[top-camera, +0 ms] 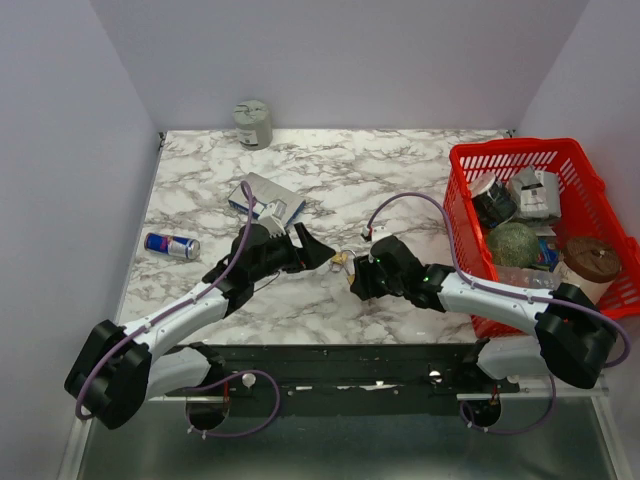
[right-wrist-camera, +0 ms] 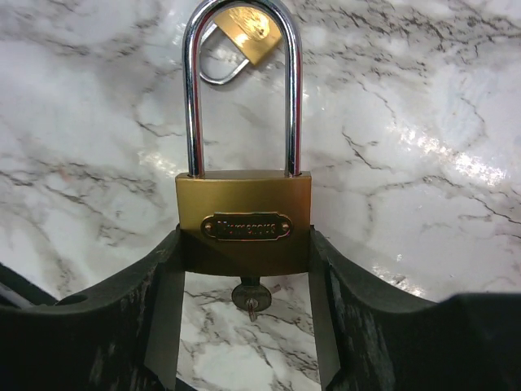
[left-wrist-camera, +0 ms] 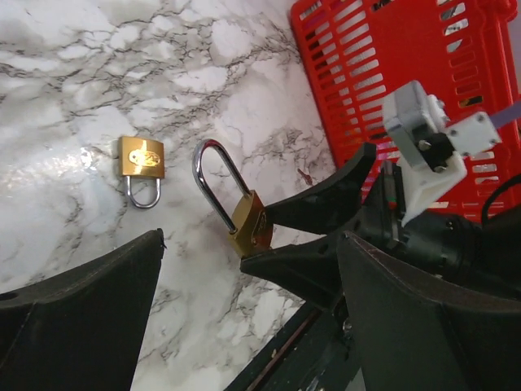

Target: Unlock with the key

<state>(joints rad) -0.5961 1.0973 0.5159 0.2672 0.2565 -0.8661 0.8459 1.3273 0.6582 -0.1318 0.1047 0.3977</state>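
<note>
My right gripper (right-wrist-camera: 244, 248) is shut on the sides of a large brass padlock (right-wrist-camera: 244, 220). Its long steel shackle (right-wrist-camera: 242, 81) points away from me with both legs seated in the body. A small key (right-wrist-camera: 248, 297) sticks out of the keyhole under the body, between my fingers. In the top view the padlock (top-camera: 340, 261) is held just above the table centre. My left gripper (left-wrist-camera: 244, 326) is open and empty, just left of the padlock (left-wrist-camera: 251, 226), with nothing between its fingers. A second, small brass padlock (left-wrist-camera: 141, 159) lies flat on the marble beyond.
A red basket (top-camera: 520, 155) full of items stands at the right. A blue drink can (top-camera: 171, 245) lies at the left, a flat box (top-camera: 266, 197) behind my left gripper, and a grey tin (top-camera: 253, 124) at the back wall.
</note>
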